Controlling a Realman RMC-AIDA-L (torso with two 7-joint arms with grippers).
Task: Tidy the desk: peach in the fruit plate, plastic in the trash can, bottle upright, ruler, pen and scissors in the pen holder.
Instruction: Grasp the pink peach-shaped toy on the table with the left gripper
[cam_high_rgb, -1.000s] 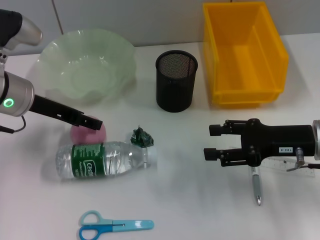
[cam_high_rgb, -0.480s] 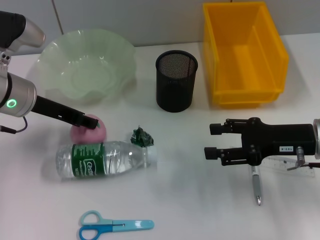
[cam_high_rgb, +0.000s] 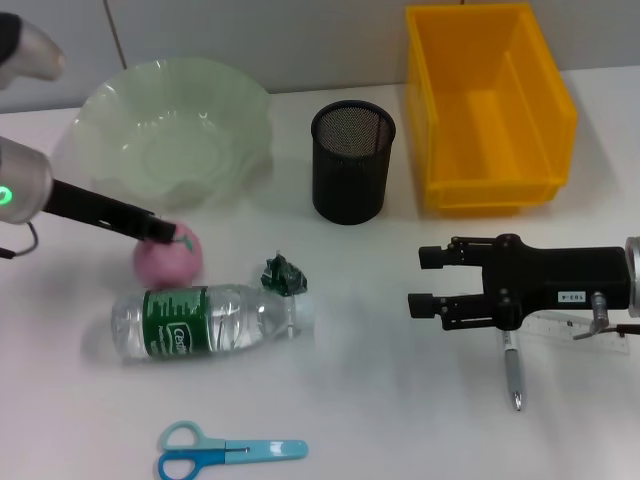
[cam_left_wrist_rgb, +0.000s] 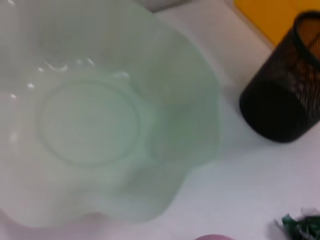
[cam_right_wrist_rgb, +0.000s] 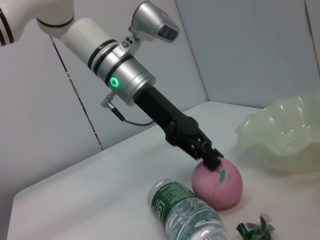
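A pink peach sits just behind the lying clear bottle, in front of the pale green fruit plate. My left gripper is shut on the peach's top; the right wrist view shows its fingertips pinching the peach. Crumpled green plastic lies by the bottle's cap. Blue scissors lie at the front. My right gripper hovers open and empty on the right, over a pen and a clear ruler. The black mesh pen holder stands mid-back.
The yellow bin, the trash can, stands at the back right, beside the pen holder. In the left wrist view the fruit plate fills most of the picture, with the pen holder beside it.
My left arm has drawn back to the left and slightly away, and the peach has shifted left with it, away from the bottle. The right arm has not moved.
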